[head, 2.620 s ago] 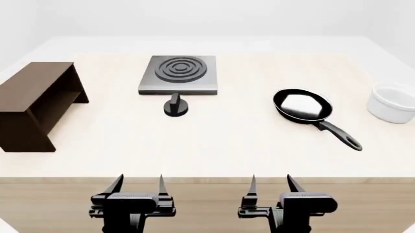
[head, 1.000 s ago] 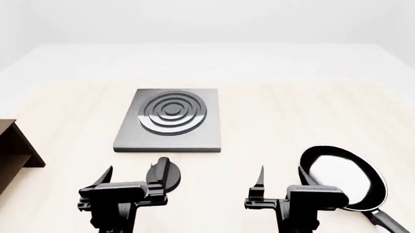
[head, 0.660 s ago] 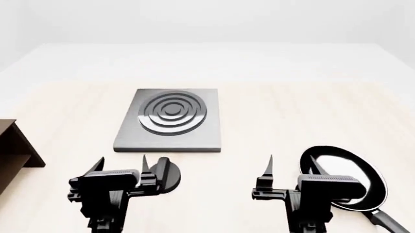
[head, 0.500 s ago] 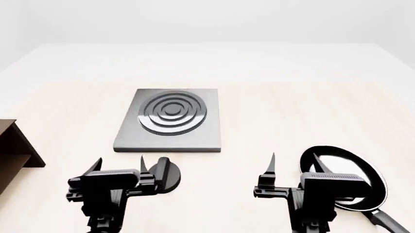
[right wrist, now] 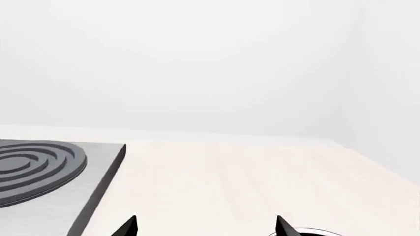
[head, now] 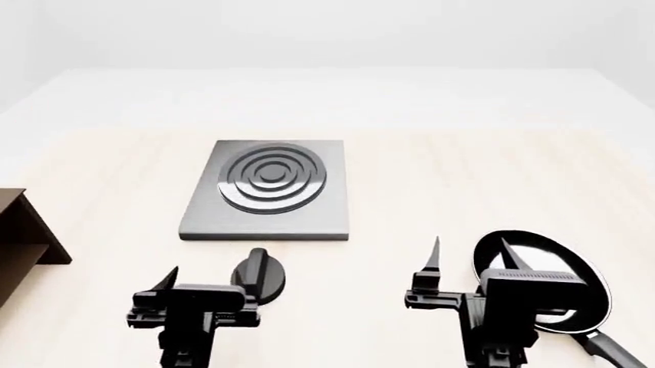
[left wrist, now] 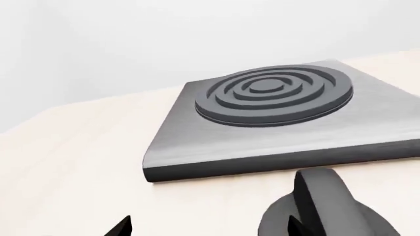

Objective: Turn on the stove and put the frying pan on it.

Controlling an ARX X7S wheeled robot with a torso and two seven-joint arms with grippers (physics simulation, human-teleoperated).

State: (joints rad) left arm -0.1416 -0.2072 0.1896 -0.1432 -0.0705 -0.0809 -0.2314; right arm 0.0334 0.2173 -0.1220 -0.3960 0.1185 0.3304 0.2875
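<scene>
The stove (head: 268, 188) is a flat grey slab with a ring burner at the table's middle. Its black ridged knob (head: 258, 277) stands on the table just in front of it. My left gripper (head: 210, 277) is open and empty, with its right finger close beside the knob. In the left wrist view the knob (left wrist: 328, 209) sits by the right fingertip of the gripper (left wrist: 208, 228), in front of the stove (left wrist: 262, 142). The frying pan (head: 542, 280) lies at the right front. My right gripper (head: 469, 247) is open above its left rim. The right wrist view shows the gripper (right wrist: 206, 227), the stove's corner (right wrist: 46, 196) and a sliver of the pan's rim (right wrist: 315, 231).
The dark brown wooden shelf (head: 21, 238) stands at the left edge of the head view. Bare pale wood table (head: 450, 184) lies to the right of the stove and behind the pan. A white wall stands beyond the table.
The head view first closed in on the stove. Since then my left gripper has drawn back and to the right, beside the knob. My right gripper has edged forward over the pan's left rim.
</scene>
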